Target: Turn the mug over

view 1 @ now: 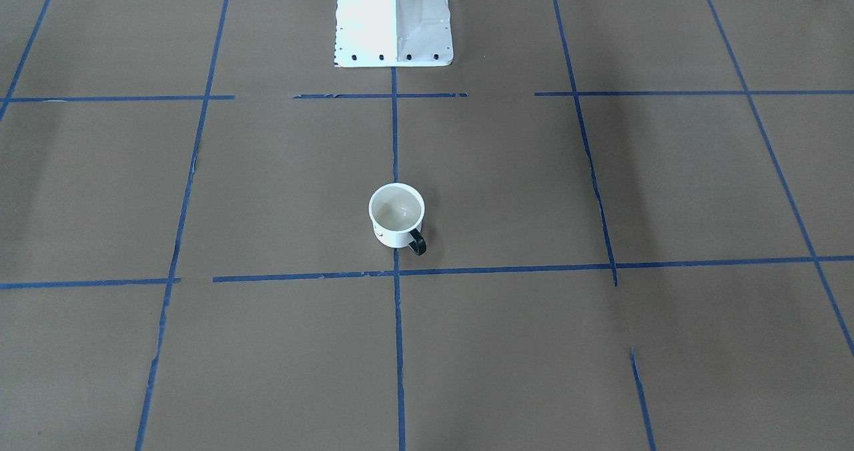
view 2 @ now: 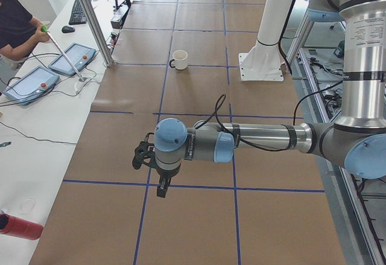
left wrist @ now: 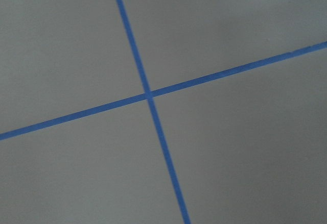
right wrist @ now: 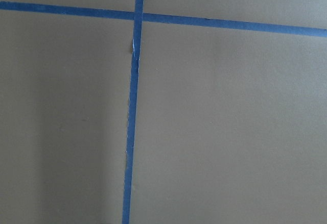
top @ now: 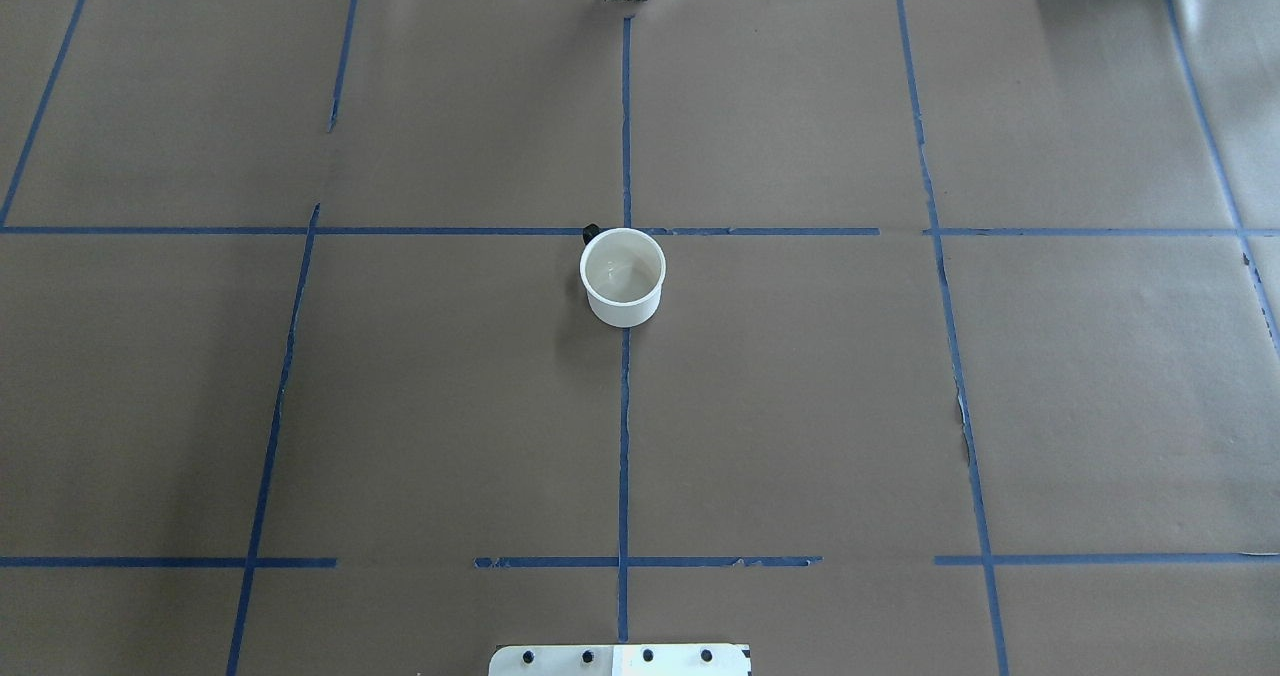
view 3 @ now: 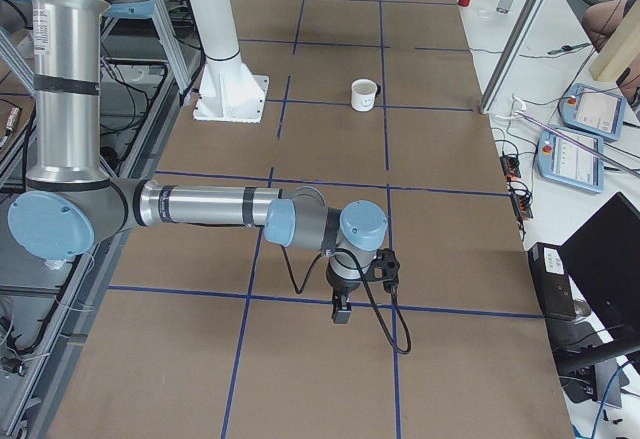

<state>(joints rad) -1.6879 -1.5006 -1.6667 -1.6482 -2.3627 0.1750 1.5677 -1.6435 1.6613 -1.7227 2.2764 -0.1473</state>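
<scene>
One mug (view 1: 396,215) stands upright; two claws, left claw (view 2: 160,188) and right claw (view 3: 340,311): cannot tell whether released or clenched

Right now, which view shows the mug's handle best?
Exterior front-facing: the mug shows its black handle clearly. Overhead catches only its tip, exterior left shows it small, exterior right does too, wrist views show only tape.

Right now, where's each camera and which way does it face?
Front-facing: across the table, facing the base; mug central.
Overhead: behind the base, looking down; base edge only.
Left: table's left end; left gripper near.
Right: right end; right gripper near.
Wrists: pointing down at blue tape; no body.
Shared: four exterior views show the mug.
</scene>
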